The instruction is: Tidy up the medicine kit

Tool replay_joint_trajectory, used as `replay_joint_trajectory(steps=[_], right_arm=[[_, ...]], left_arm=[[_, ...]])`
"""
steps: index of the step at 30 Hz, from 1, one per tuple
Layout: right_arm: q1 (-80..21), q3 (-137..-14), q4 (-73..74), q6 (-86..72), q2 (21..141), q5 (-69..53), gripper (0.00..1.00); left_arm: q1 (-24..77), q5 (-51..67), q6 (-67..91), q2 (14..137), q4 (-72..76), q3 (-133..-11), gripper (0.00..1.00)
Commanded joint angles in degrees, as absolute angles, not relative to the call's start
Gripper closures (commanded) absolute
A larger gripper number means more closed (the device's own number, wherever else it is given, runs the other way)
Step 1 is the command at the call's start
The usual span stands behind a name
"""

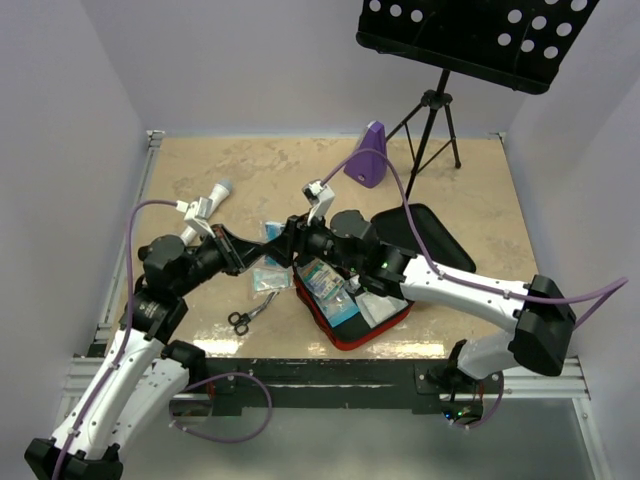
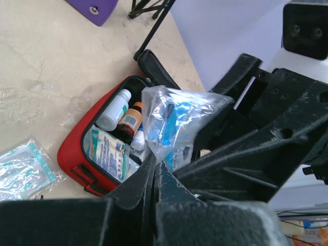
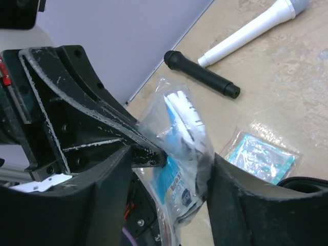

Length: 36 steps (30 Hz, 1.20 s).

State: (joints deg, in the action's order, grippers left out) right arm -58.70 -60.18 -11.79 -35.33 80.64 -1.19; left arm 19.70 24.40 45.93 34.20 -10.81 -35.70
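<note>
Jaws of the left gripper [image 2: 155, 159] pinch shut on 1 clear packet [image 2: 174, 123], those of the right gripper [image 3: 171, 154] stand part open astride it, in the air beside the open medicine kit [image 2: 72, 151], so an early release could drop it outside

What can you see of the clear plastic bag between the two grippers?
The clear plastic bag is crinkled, soft and glossy, with blue-and-white packets inside. It is held off the table near the open medicine kit, pinched at one edge by the shut left gripper. The right gripper has a finger on either side of it, jaws apart; whether they press it is unclear.
</note>
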Motion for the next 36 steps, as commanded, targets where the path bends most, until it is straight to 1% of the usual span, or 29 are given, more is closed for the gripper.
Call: replay_joint_trajectory(steps=[1, 2, 4, 7, 8, 10, 13, 15, 17, 21, 27, 32, 36], right_arm=[[-58.36, -62.4, -13.71, -35.77, 80.07, -0.27, 0.56], [-58.36, -62.05, -13.54, -35.77, 79.55, -0.18, 0.61], [-58.36, -61.79, -11.79, -35.16, 78.05, 1.13, 0.68], [-58.36, -61.44, -8.8, -33.67, 75.07, 2.72, 0.78], [-58.36, -61.26, -7.66, -33.31, 74.1, 3.16, 0.81], [-58.27, -61.35, -4.94, -32.17, 72.17, 3.6, 0.85], [-58.27, -61.87, -0.1, -29.72, 69.09, 5.0, 0.91], [-58.27, -62.75, 6.13, -27.78, 67.59, 6.58, 0.92], [-58.27, -63.98, 13.15, -26.37, 67.24, 9.13, 0.91], [-58.27, -64.95, 24.85, -26.1, 69.25, 11.86, 0.92], [-58.27, -63.02, 34.96, -31.36, 72.33, 11.69, 0.91], [-58.27, -57.75, 36.47, -33.66, 72.16, 9.15, 0.88], [-58.27, -55.99, 39.11, -34.01, 73.21, 8.7, 0.86]], left_arm=[[20.04, 26.19, 46.32, 33.13, -8.17, -34.72, 1.0], [20.04, 26.02, 46.23, 33.05, -8.26, -34.46, 1.0], [20.04, 25.4, 46.06, 32.78, -8.52, -33.93, 0.99], [20.04, 23.91, 45.62, 32.52, -8.79, -33.14, 0.91], [20.04, 23.73, 45.62, 32.61, -8.62, -33.05, 0.86], [20.04, 23.73, 45.27, 33.13, -8.0, -32.7, 0.69], [20.04, 22.86, 44.21, 34.27, -8.78, -33.05, 0.5], [20.04, 21.36, 43.33, 34.89, -9.75, -33.22, 0.45], [20.04, 19.78, 42.46, 35.33, -10.54, -33.05, 0.44], [20.04, 18.28, 41.66, 36.04, -11.16, -32.26, 0.44], [20.04, 18.37, 41.75, 37.0, -10.46, -30.42, 0.45], [20.04, 19.16, 42.71, 37.44, -7.83, -27.87, 0.45], [20.04, 20.04, 42.8, 38.58, -5.72, -26.81, 0.45]])
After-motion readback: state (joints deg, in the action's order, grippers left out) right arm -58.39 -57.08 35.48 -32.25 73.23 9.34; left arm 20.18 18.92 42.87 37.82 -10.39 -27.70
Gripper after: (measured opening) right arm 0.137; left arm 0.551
